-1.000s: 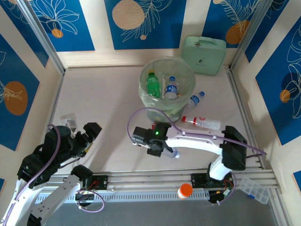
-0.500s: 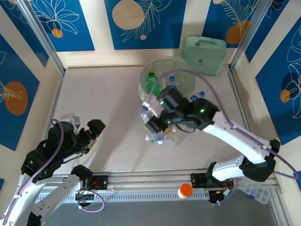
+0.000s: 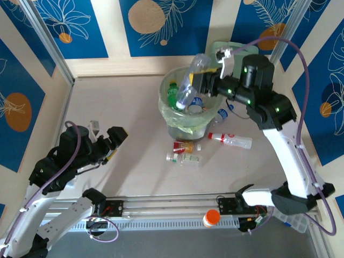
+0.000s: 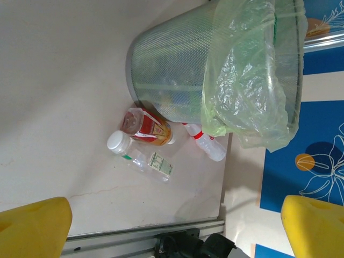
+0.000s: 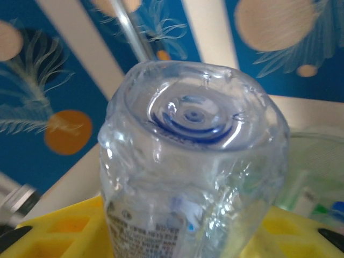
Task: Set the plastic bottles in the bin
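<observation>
My right gripper [image 3: 208, 84] is shut on a clear plastic bottle [image 3: 189, 85], held tilted above the rim of the bin [image 3: 167, 107], a round mesh basket lined with a pale green bag. In the right wrist view the bottle's base [image 5: 193, 115] faces the camera between the yellow fingers [image 5: 51, 231]. A green bottle [image 3: 173, 95] and a blue-capped one [image 3: 196, 104] lie inside the bin. On the table lie a red-capped bottle [image 3: 231, 140], a red-labelled one [image 3: 186, 146], a white-capped one [image 3: 183, 158] and a blue-capped one [image 3: 223, 113]. My left gripper [image 3: 106, 143] stands open at the left, holding nothing.
A mint-green case [image 3: 216, 48] stands behind the bin, partly hidden by the right arm. An orange-capped item [image 3: 211, 217] sits on the front rail [image 3: 172, 204]. The left wrist view shows the bin's mesh wall [image 4: 172, 64] with bottles [image 4: 148, 125] at its foot.
The right arm has swung the clear bottle up from the table near the front to above the bin. The left gripper has drifted slightly up and to the right, still open.
</observation>
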Controlling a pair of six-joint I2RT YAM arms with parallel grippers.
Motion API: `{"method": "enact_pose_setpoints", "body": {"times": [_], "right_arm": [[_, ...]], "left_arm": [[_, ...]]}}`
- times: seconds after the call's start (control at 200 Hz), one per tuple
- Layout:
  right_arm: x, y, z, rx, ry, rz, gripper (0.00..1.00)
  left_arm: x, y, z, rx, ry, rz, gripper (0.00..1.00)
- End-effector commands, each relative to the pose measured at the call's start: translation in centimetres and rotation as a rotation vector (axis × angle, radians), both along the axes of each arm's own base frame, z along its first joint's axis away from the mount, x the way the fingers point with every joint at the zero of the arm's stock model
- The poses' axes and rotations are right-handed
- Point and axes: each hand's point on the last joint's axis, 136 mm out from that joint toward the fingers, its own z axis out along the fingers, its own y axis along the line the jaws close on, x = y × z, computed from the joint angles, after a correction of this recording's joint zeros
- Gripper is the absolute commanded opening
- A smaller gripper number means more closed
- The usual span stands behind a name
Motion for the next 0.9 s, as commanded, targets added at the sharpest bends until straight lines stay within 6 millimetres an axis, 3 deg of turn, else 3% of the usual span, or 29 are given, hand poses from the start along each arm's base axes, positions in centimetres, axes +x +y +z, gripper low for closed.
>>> {"method": "enact_pose_setpoints", "body": {"times": [0.0, 0.165, 0.44, 0.655, 0.895], "right_arm": [[4.3, -2.2, -1.5, -0.092, 0.06, -0.188, 0.48], [6.8, -3.2, -4.4, -0.187, 0.138, -0.274, 0.48], [6.1, -3.6, -12.2, -0.279, 0.424, -0.295, 0.51], [6.9, -2.1, -18.0, -0.312, 0.592, -0.243, 0.55], [8.6, -1.3, -21.2, -0.341, 0.656, -0.23, 0.67]], "left_arm": [[0.3, -0.4, 0.6, -0.008, -0.027, -0.025, 0.99], [0.3, -0.4, 0.5, 0.022, -0.021, -0.039, 0.99], [0.3, -0.3, 0.0, 0.063, -0.002, -0.053, 0.99], [0.3, -0.2, -0.5, 0.076, 0.015, -0.053, 0.99], [0.3, -0.1, -0.9, 0.079, 0.025, -0.049, 0.99]]}}
